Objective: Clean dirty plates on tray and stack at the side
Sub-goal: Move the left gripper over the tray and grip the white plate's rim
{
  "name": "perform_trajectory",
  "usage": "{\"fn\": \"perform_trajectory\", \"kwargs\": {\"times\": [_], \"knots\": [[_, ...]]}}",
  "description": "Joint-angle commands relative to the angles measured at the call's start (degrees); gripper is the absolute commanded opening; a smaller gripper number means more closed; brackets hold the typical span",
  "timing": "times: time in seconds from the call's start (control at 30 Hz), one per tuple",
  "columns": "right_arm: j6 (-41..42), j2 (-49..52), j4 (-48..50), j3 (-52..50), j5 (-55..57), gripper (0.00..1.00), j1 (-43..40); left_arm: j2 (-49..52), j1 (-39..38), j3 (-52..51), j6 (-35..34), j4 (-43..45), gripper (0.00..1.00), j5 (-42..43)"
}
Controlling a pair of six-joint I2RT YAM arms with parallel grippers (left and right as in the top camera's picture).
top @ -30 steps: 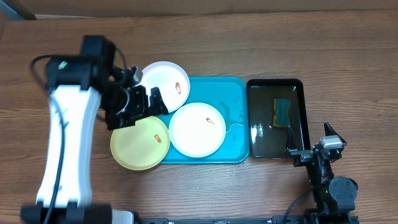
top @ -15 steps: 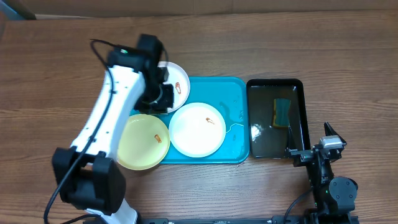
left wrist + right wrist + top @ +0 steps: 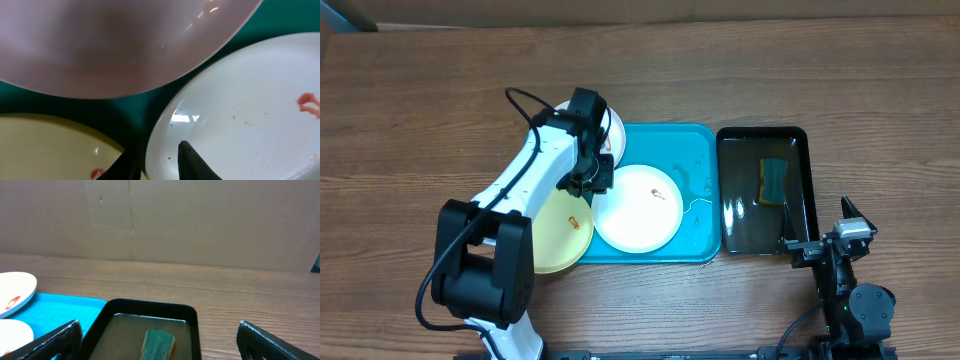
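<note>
The left pincer has shifted onto the middle white plate, straddling its 10 o'clock rim; it is partly closed. The right pincer is released.

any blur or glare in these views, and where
Left wrist: the top plate is too close and blurs out, while the white plate below it is sharp, with a small light reflection. Overhead: sharp, with glare on the liquid in the black tray. Right wrist: evenly lit, no glare.
</note>
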Motion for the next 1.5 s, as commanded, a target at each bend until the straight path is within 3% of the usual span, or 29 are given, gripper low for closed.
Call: {"fn": "perform_trajectory", "kwargs": {"times": [0.0,0.1,0.23,0.53,0.6,0.73,0.93,1.03,1.1,1.47], "knots": [[-0.26,-0.57,0.33,-0.61,0.07,1.0,-0.33,1.27,-0.13,-2.19,-0.37,1.84,0.25,-0.92],[-0.26,-0.57,0.33,-0.61,0.07,1.0,-0.33,1.29,-0.13,-2.82,-0.35,2.27,0.26,-0.92],[-0.26,-0.57,0.33,-0.61,0.07,1.0,-0.33,1.29,-0.13,-3.17,-0.37,2.97,0.18,-0.92],[-0.26,-0.57,0.33,-0.61,0.07,1.0,-0.33,1.29,-0.68,-6.56,-0.35,8.04,0.19,-0.92],[-0.26,-0.57,0.33,-0.61,0.07,1.0,-0.33,1.27,-0.79,-6.54,-0.37,8.07,0.13,-0.76],[-0.26,-0.57,0.33,-0.61,0.07,1.0,-0.33,1.27,-0.83,-6.47,-0.31,10.75,0.09,5.57],[-0.26,-0.57,0.33,-0.61,0.07,1.0,-0.33,1.27,-0.81,-6.45,2.89,16.76,0.17,7.96],[-0.26,-0.57,0.33,-0.61,0.07,1.0,-0.33,1.27,-0.83,-6.45,4.83,16.09,0.3,8.28],[-0.26,-0.57,0.33,-0.61,0.07,1.0,-0.33,1.27,-0.87,-6.45,4.83,14.95,0.34,10.03],[-0.26,-0.57,0.33,-0.61,0.07,1.0,-0.33,1.27,-0.92,-6.45,4.83,8.33,0.36,12.41]]}}
